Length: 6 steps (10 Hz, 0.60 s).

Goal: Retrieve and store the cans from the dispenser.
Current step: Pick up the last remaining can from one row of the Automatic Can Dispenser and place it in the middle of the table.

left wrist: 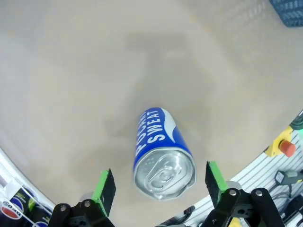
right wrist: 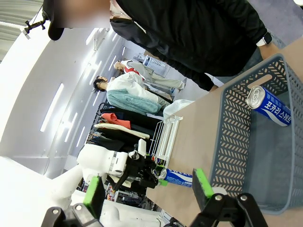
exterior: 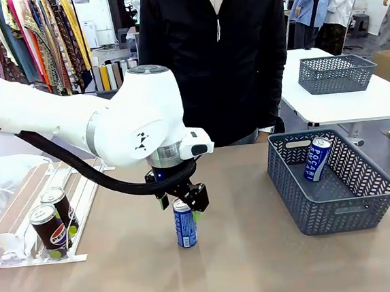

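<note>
The left wrist view's bottom corner cuts off the black cans (left wrist: pixel 14 204).

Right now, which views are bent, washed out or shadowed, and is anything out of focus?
Front view: sharp, even soft light, only a faint shadow under the blue can on the table. Left wrist view: wide-angle bend curves the table's edge; the can's silver top shines a little. Right wrist view: rolled sideways, ceiling lights washed out, basket sharp.

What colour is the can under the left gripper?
The can is blue with white lettering, silver top; best in left wrist view.
</note>
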Motion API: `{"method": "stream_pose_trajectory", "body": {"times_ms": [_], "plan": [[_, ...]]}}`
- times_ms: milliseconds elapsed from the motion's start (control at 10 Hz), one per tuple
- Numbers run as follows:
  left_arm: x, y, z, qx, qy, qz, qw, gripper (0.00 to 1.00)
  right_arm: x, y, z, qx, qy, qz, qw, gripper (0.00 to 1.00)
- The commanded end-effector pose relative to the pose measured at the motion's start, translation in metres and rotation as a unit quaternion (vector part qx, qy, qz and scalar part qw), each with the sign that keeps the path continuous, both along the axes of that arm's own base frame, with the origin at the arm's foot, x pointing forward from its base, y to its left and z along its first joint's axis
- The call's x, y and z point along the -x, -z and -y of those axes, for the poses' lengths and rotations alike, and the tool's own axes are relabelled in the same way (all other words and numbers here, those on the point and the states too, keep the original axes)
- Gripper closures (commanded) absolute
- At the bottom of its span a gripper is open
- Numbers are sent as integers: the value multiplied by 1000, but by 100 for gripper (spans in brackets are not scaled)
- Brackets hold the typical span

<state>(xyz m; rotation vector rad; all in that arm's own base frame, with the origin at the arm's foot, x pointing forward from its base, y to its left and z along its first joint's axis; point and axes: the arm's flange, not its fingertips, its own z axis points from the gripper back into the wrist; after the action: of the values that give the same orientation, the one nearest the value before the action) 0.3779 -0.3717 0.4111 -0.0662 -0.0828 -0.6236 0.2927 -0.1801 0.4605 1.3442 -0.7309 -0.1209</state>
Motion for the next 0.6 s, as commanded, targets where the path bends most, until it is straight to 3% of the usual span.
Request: {"method": "stream_pose_trajectory", "body": {"times_ms": [0, 200, 300, 400, 500], "plan": [[10, -34, -20, 19, -34, 34, 999, 0, -2, -4, 0, -9, 3, 7, 1000, 0], [21, -93, -67, 39, -58, 8, 998, 0, -2, -4, 0, -9, 3, 7, 1000, 0], [21, -118, -100, 90, -57, -22, 994, 0, -2, -4, 0, -9, 3, 7, 1000, 0], [17, -141, -144, 166, -72, -46, 982, 0, -2, -4, 0, -9, 3, 7, 1000, 0], [12, -159, -196, 221, -116, -43, 967, 0, -2, -4, 0, -9, 3, 7, 1000, 0]]}}
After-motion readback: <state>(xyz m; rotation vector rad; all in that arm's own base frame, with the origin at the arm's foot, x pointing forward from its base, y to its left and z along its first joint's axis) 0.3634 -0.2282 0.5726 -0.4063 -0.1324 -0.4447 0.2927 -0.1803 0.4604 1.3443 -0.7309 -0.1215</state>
